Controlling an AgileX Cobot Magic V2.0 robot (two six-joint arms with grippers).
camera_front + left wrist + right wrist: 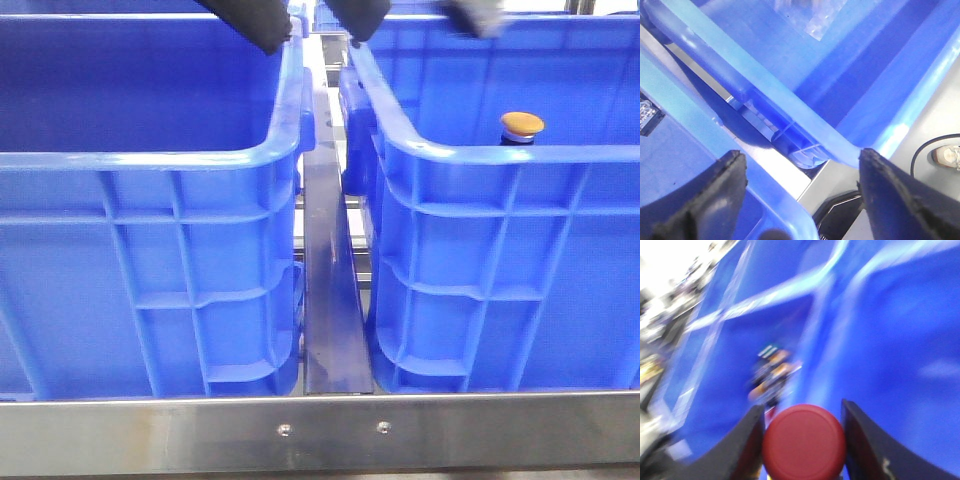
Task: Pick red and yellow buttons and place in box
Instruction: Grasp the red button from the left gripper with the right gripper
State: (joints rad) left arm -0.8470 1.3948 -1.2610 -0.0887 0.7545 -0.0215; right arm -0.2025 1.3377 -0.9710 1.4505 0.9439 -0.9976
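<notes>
A metal-framed bench [330, 428] carries two big blue crates side by side, a steel rail [328, 280] running between them toward twelve o'clock. The left crate [150, 160] fills the nine o'clock side of the front view; the right crate [500, 200] fills the three o'clock side.

In the right crate, the yellow button [522, 125] stands upright just behind the near rim, at about two o'clock from the picture's centre — its orange-yellow domed cap on a dark base.

The red button [804, 441] sits between the two dark fingers of the right pincer [802, 440], which is closed on it; its round red cap faces the wrist camera. The picture is blurred, and beyond it, down on the blue crate floor, lies a smeared cluster of orange-capped parts [771, 375] — too blurred to count.

The left pincer [800, 190] hangs with its fingers spread wide, gripping nothing, above the rims of the crates and the gap between them.
</notes>
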